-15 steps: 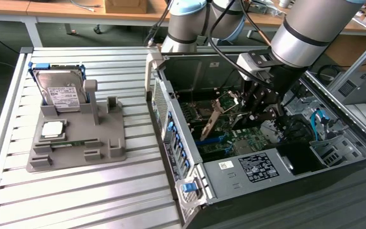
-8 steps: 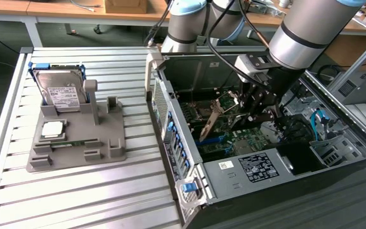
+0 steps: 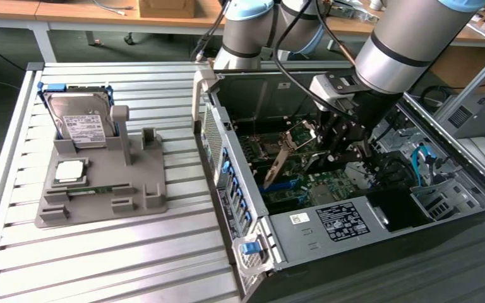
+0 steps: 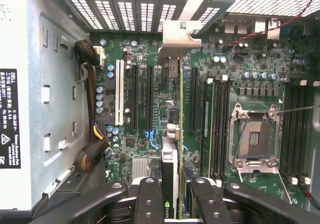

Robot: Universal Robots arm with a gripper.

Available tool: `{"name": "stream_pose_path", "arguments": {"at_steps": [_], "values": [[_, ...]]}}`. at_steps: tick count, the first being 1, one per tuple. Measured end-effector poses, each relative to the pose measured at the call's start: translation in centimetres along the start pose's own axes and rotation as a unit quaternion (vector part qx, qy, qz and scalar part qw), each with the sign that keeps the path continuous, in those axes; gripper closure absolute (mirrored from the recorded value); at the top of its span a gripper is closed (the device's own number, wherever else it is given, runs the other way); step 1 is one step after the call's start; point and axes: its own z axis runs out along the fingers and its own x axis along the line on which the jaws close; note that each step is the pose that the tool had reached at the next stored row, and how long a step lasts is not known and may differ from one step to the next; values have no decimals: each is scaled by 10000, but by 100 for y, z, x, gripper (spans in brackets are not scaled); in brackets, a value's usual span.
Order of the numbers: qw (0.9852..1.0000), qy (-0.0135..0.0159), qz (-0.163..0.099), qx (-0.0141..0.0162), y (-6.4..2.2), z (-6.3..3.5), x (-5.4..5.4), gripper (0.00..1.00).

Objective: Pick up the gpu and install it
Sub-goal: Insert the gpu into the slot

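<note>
The open computer case [image 3: 352, 214] lies on its side beneath the arm, with the claw [image 3: 337, 148] lowered into it. Directly under the claw spreads the green motherboard [image 4: 235, 63], its empty CPU socket [image 4: 254, 143] off to one side of the fingers [image 4: 150, 204]. The claw is pinching the gpu [image 4: 170, 149] edge-on between its pads, the card's silver bracket [image 4: 181, 33] at the far end, hanging just above the black expansion slots [image 4: 149, 96].
</note>
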Motion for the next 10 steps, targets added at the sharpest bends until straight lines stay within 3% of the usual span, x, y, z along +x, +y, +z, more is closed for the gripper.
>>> {"name": "stream_pose_path", "arguments": {"at_steps": [5, 10], "values": [[10000, 0, -1, 0, 26, 27, 1, 73], [10000, 0, 10, 1, 124, 40, -21, 73]]}}
